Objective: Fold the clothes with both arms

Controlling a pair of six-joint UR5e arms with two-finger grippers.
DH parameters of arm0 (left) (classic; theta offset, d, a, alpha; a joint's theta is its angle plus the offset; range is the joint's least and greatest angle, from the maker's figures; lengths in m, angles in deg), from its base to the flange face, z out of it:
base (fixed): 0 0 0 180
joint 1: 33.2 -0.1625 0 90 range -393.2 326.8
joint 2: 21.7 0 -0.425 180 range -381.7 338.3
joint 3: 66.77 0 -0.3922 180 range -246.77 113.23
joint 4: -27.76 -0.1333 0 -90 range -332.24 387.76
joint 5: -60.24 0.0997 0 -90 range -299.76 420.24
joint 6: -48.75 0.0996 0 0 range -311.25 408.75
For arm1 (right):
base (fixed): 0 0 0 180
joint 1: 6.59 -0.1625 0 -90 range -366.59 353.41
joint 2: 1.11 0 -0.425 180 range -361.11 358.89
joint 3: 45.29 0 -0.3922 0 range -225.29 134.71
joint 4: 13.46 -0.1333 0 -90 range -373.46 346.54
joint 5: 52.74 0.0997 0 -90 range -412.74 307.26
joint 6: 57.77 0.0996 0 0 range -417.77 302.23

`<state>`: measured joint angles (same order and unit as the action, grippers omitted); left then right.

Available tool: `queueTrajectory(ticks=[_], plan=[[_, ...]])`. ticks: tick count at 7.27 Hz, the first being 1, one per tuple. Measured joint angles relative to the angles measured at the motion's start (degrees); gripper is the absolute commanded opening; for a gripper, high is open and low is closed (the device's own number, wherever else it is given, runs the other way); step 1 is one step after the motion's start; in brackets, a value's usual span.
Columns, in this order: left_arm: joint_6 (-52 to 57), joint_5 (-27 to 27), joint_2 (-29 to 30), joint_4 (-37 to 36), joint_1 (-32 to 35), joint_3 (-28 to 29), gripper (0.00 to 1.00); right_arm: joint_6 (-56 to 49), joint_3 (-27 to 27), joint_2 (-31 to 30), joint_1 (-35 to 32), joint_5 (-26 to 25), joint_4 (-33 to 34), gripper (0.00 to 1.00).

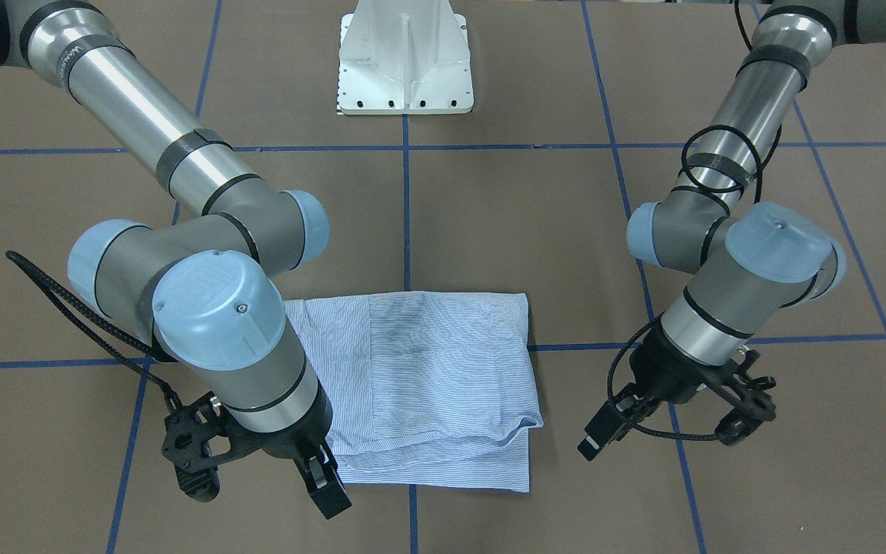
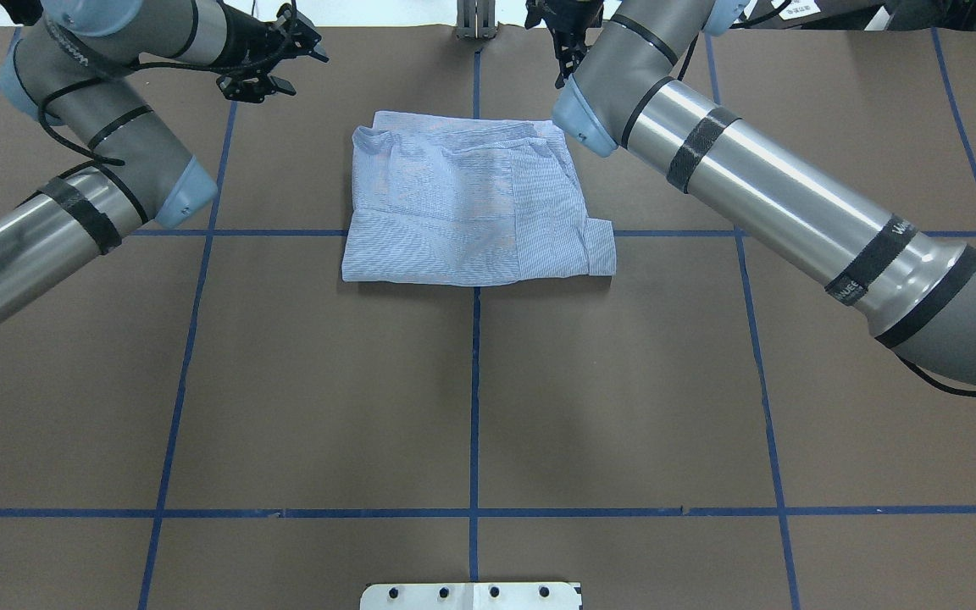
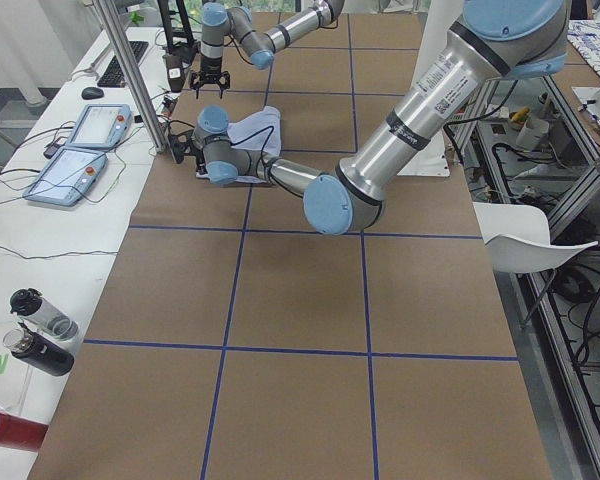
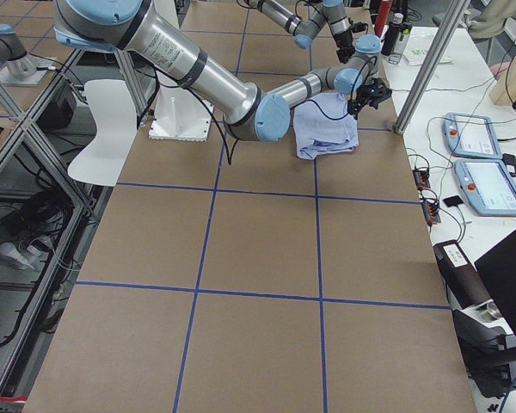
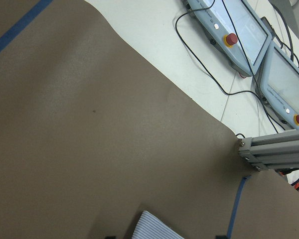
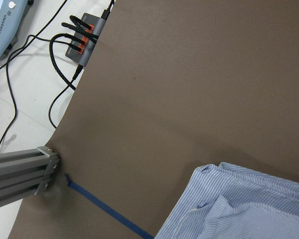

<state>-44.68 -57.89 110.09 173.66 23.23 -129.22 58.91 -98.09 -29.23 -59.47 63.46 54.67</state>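
Viewing from the operators' side. Nearest: right fingers (image 1: 329, 496) spread wide, gripping nothing, one tip just beside the near corner of the shirt (image 1: 443, 377). Left fingers (image 1: 595, 440) likewise spread and empty, standing apart from the shirt on its other side. Shirt lies folded into a rough rectangle, flat on the brown tabletop (image 1: 504, 215), over a crossing of blue tape lines (image 1: 406, 208). Farthest: white pedestal base (image 1: 404, 61).
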Motion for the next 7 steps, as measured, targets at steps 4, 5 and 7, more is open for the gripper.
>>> queueTrajectory(ticks=[4,5,7], plan=[[22.86,-8.15,-15.34,-0.78,5.39,-14.40,0.71,-23.98,-20.55,-19.84,-6.41,7.96,6.29,1.00],[30.56,-8.56,-18.79,-1.10,6.73,-16.39,0.70,-33.59,-27.22,-25.78,-8.59,8.71,9.85,1.00],[48.53,-11.76,-24.48,-2.41,11.49,-17.43,0.70,-52.18,-36.68,-35.00,-12.34,9.40,16.79,1.00]])
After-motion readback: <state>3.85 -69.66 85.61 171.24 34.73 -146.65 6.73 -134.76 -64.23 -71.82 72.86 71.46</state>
